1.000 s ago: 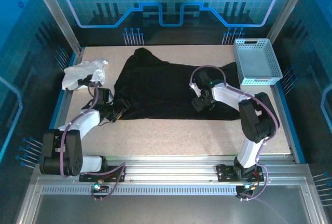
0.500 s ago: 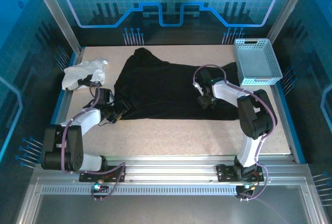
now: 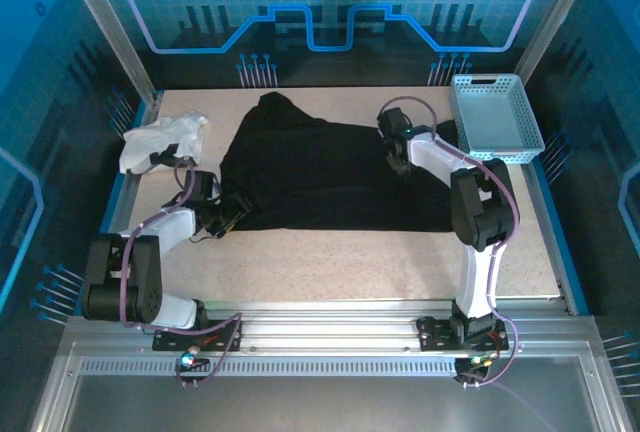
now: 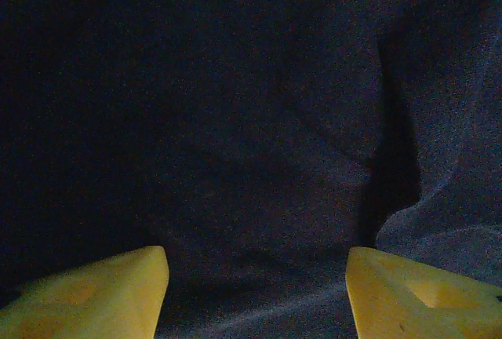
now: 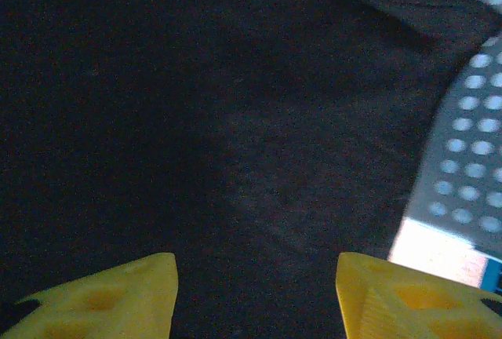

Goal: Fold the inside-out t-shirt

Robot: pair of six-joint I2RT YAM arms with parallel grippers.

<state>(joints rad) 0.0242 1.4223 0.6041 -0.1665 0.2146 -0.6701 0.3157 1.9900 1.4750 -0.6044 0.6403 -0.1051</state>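
The inside-out t-shirt (image 3: pixel 310 172) is a large black cloth lying spread and rumpled across the middle of the table. My left gripper (image 3: pixel 228 214) rests low at the shirt's near left edge. In the left wrist view its yellow fingers (image 4: pixel 118 292) stand apart, open, with dark fabric (image 4: pixel 251 119) lying between and beyond them. My right gripper (image 3: pixel 400 157) hovers over the shirt's far right part, close to the basket. Its yellow fingertips (image 5: pixel 392 292) are also apart, open, above black cloth (image 5: pixel 196 119).
A white cloth garment (image 3: pixel 160 142) lies bunched at the far left corner of the table. A pale blue perforated basket (image 3: pixel 495 117) stands at the far right, and its wall (image 5: pixel 471 151) is just right of the right gripper. Bare tabletop (image 3: pixel 330 262) runs along the near side.
The right arm has swung away from the shirt's right middle toward the far right, nearer the basket. The left arm has hardly moved, and the shirt lies as before.
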